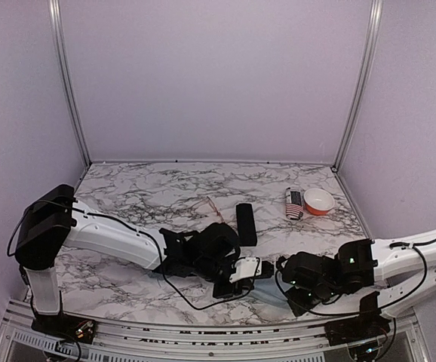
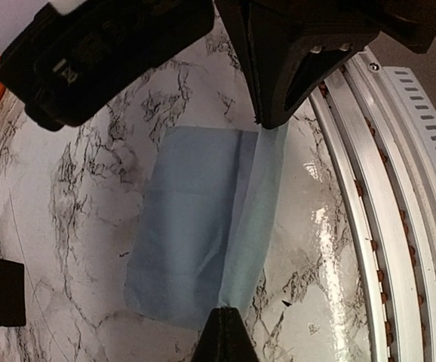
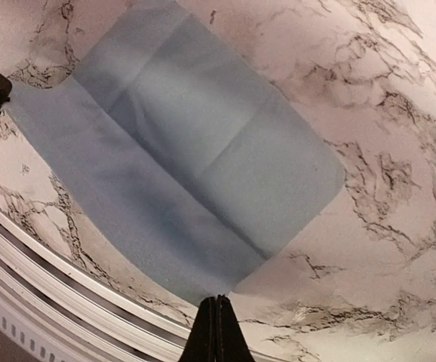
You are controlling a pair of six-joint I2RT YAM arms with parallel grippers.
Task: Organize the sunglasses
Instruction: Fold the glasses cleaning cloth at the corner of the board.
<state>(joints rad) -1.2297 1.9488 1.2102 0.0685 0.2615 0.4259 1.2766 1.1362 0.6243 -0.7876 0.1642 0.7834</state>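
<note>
left jaws: fully closed. the tip sits at one edge of the blue cloth (image 3: pixel 188 151). a corner of the cloth is gripped.
right jaws: fully closed. the tip sits at the opposite cloth edge, facing the left jaws. another corner of the cloth is held.
sunglasses: a thin wire shape (image 1: pixel 213 208), likely the wire-framed pair, lies on the table (image 1: pixel 150 188) beyond the left jaws, just beside the black case (image 1: pixel 246 224). it is too thin to confirm. the pale plastic pair cannot be made out in any view.
other items: the striped case (image 1: pixel 294 204) and the bowl (image 1: pixel 318 201) lie side by side, beyond the right jaws.
step in hand (judged): the cloth is being folded, its near edge held up between the jaws. no pair has been picked up yet.
procedure: open the jaws to let go of the cloth, then lift them clear before reaching. close on the bridge or a temple, never on a lens.
caution: a dragging tip would wrinkle the cloth. a wire frame bends under a hard grip.
</note>
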